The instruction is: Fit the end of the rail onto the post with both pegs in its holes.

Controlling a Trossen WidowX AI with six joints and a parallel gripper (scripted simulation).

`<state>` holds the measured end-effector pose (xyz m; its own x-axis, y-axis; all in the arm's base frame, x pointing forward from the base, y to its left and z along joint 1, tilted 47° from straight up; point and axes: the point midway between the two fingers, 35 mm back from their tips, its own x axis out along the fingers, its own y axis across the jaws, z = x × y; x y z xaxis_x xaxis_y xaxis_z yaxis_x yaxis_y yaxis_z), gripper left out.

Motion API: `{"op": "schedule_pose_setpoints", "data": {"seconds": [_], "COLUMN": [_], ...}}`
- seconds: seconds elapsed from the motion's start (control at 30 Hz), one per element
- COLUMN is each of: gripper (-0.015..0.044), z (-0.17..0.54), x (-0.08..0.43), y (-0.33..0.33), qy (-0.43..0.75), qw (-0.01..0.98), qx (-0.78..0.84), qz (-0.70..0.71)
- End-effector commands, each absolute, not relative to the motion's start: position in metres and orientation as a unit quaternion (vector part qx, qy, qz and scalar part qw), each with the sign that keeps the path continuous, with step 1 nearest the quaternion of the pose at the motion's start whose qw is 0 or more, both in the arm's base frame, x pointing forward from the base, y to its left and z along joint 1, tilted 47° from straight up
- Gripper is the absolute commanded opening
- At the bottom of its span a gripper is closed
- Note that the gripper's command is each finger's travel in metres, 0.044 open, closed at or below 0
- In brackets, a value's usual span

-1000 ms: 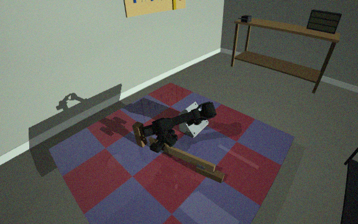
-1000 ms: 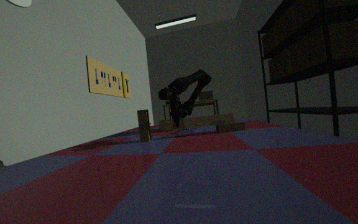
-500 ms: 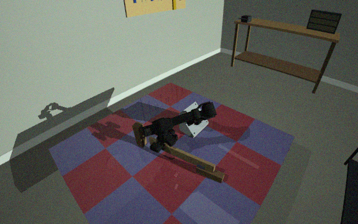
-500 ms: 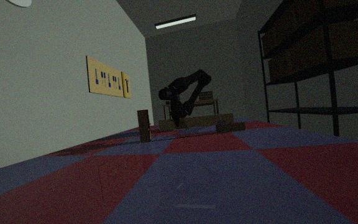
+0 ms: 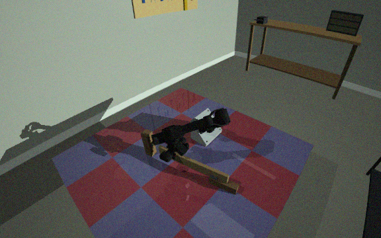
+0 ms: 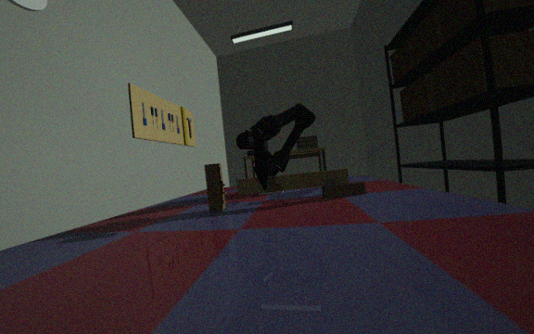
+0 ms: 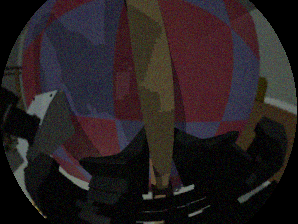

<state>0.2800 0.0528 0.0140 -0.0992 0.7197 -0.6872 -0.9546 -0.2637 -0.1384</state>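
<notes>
The wooden rail slopes slightly down toward the post in the exterior view. My gripper is shut on it close to its near end. The short post stands upright, with a gap between it and the rail's near end. Its pegs are too small and dark to make out clearly. The rail's far end is at the low footboard block; whether it sits fully in the bracket cannot be told. The rail's end holes are hidden.
The arm's white base plate is behind the rail in the top view. The arm reaches over the rail from there. Everything stands on a red and blue checkered surface. A wall rises beyond the post's side.
</notes>
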Motion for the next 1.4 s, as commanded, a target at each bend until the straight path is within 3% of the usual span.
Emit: {"op": "schedule_pose_setpoints", "data": {"seconds": [0.0, 1.37], "gripper": [0.0000, 0.0000], "z": [0.0128, 0.0076], "x": [0.2809, 0.2860], "y": [0.0512, 0.0417], "qy": [0.175, 0.175], "qw": [0.582, 0.582], "qx": [-0.337, -0.338], "qz": [0.719, 0.719]}}
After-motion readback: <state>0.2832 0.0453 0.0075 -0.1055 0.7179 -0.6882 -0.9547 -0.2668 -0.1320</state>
